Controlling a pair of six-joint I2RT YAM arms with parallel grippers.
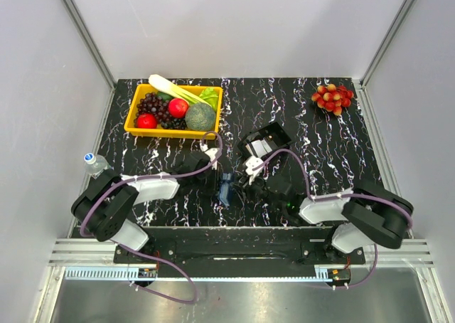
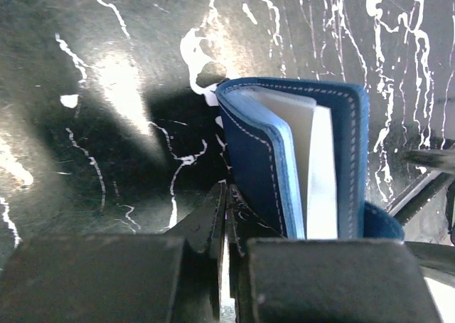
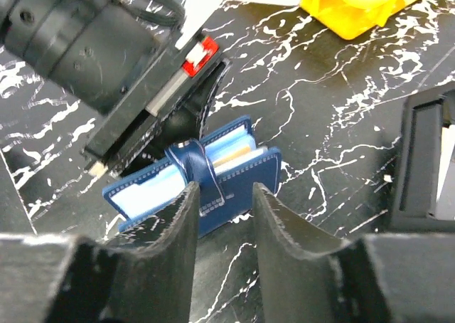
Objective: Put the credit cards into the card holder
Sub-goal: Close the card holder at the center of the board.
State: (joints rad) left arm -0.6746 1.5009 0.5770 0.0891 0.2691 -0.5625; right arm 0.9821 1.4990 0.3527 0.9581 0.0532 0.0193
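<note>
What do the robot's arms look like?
The left arm and right arm have chunky black joints and white shells, each with a purple cable looping along it. The right gripper has dark curved fingers.

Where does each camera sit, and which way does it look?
Top external: above and behind, looking down on the table; both arms show.
Left wrist: on that wrist, looking past the shut left gripper at the card holder.
Right wrist: likewise, looking past the open right gripper at it.
All three share the card holder.
</note>
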